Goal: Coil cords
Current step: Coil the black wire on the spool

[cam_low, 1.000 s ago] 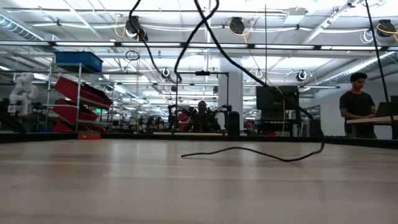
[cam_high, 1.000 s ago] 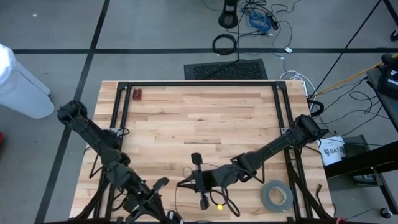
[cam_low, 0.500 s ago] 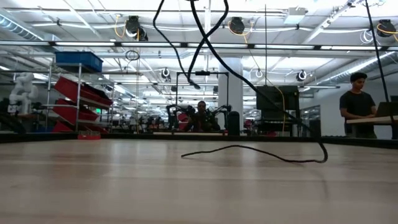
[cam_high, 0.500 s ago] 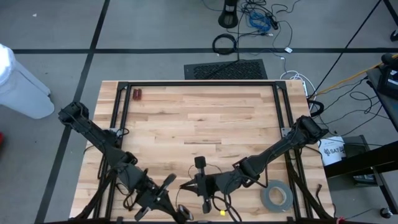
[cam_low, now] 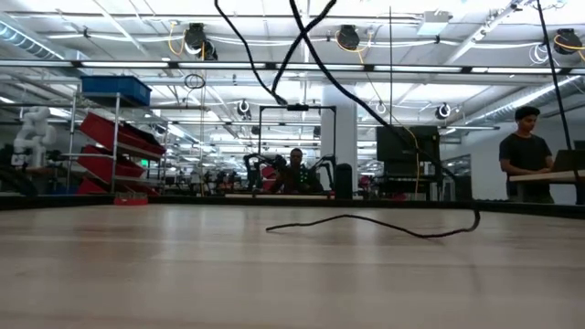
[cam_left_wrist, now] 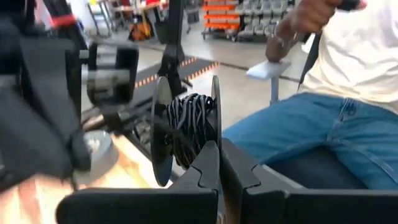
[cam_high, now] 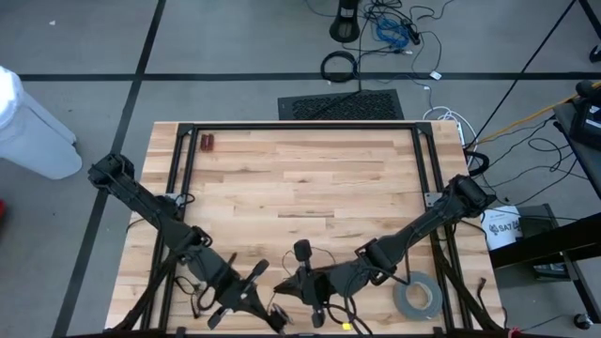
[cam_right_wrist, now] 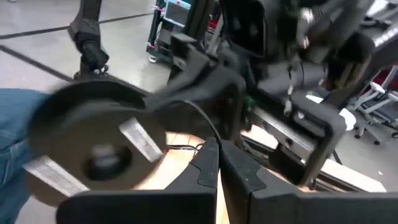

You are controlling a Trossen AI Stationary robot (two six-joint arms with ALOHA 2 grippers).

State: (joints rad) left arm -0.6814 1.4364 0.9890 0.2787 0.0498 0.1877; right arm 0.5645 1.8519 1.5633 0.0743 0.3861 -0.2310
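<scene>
Both arms are bunched up at the near edge of the table [cam_high: 282, 178] right now. The left arm reaches in low from the left post, elbow bent, and its left gripper [cam_left_wrist: 214, 163] has the fingers pinched together on the rim of a small spool [cam_left_wrist: 186, 127], which sits upright just past the fingertips with black cord [cam_left_wrist: 189, 121] wound around its middle. So that's where most of the cord is: on the spool, up off the wood.

The right arm stretches down diagonally from the right post, and the right gripper [cam_right_wrist: 217, 163] is clamped tight too, with a thin black strand running off right between its tips. A round disc [cam_right_wrist: 93, 149] shows blurred close in front of it, so I can't tell much more there.

Just right of the grippers a grey tape roll [cam_high: 417, 296] lies flat. Farther out, a loose tail of cord lies wavy across the bare wood, while more strands hang down from overhead.

Way back, a small red object [cam_high: 207, 143] sits near the far left corner.
</scene>
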